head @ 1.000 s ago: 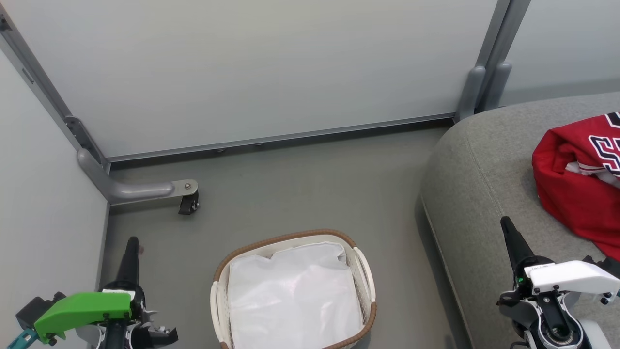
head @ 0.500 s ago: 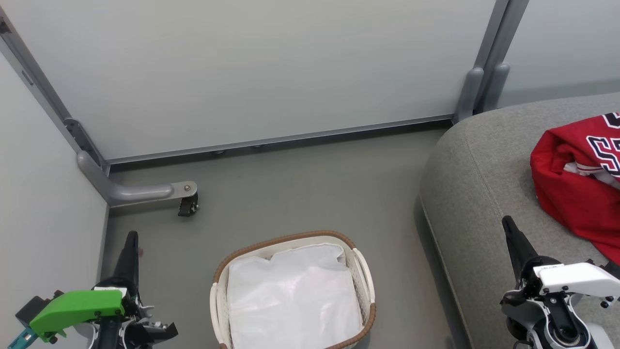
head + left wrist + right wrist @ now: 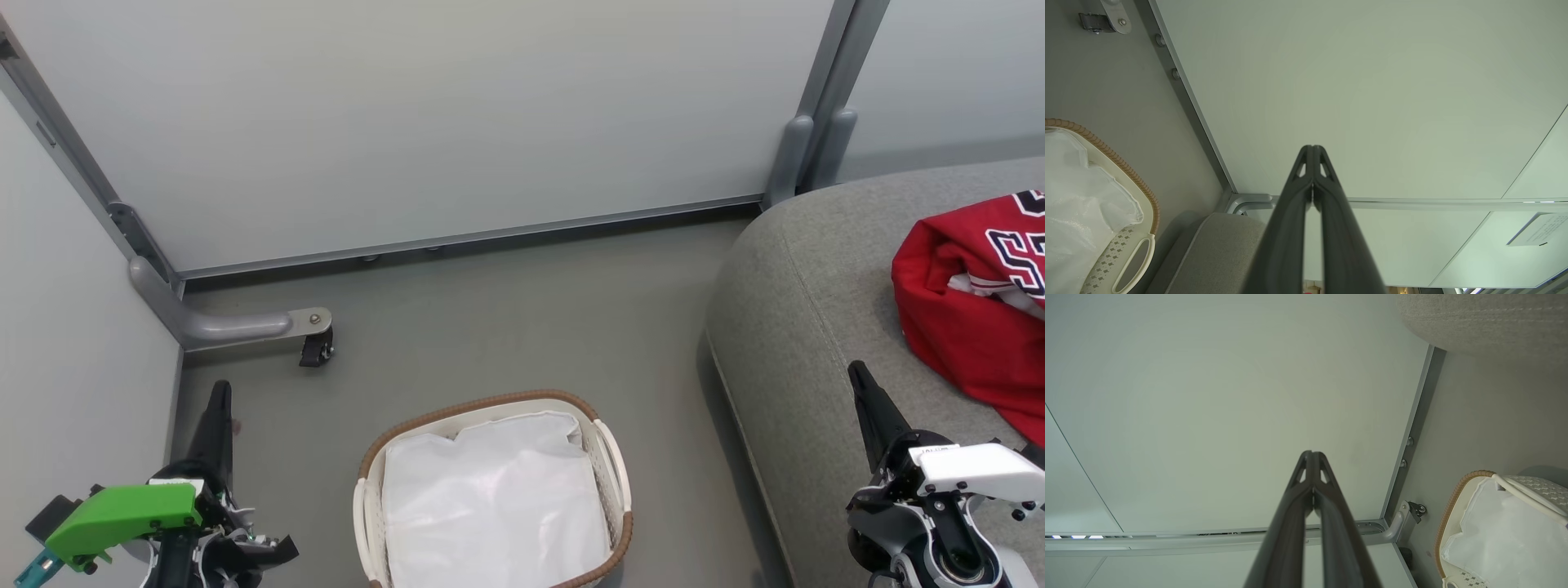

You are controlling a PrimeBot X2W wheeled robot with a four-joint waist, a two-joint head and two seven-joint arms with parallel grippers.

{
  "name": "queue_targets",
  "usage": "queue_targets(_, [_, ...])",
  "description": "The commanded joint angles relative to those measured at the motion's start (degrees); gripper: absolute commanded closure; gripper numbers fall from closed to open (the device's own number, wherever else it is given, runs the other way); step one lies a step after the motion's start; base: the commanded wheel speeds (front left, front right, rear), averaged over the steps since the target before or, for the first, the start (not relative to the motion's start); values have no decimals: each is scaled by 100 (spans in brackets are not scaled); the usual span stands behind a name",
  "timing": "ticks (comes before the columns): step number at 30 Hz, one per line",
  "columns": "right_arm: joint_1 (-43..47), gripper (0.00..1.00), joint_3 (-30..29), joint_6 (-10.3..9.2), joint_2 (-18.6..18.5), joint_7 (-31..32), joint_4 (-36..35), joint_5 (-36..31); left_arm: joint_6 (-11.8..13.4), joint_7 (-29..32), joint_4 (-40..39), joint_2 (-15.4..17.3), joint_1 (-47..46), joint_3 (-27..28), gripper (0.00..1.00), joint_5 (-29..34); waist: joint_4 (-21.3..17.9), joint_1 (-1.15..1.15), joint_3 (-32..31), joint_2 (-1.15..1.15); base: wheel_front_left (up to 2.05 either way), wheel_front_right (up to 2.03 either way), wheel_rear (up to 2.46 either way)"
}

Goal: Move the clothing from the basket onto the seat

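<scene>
The red clothing (image 3: 971,306), with white trim and black-and-white lettering, lies bunched on the grey seat (image 3: 800,310) at the right edge of the head view. On the floor at bottom centre stands the cream basket (image 3: 608,457) with its brown woven rim; inside it I see just the white liner (image 3: 490,506). My left gripper (image 3: 219,392) is shut with nothing in it, low at the left beside the basket. My right gripper (image 3: 859,374) is shut too, over the seat's front part, a short way left of the clothing. The wrist views show each pair of fingers (image 3: 1312,163) (image 3: 1312,467) pressed together.
Pale partition panels (image 3: 457,114) wall off the back and left. A grey foot with a black caster (image 3: 314,347) juts onto the floor at the left. A grey post (image 3: 796,155) stands by the seat's back corner. Grey floor (image 3: 506,318) lies between basket and partition.
Both grippers have risen slightly in the head view, and the scene has shifted a little with the camera. Clothing and basket stay where they were.
</scene>
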Motion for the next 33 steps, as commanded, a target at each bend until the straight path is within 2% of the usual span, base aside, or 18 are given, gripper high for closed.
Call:
queue_targets(1, [63,100,-16,-1,-36,19,-15,17,-35,21,-6,35,-57,16,100,-17,0,0,0,0,0,0,0])
queue_targets(33, [63,100,-14,-1,-36,18,-14,17,-35,19,-8,35,-57,14,100,-17,0,0,0,0,0,0,0])
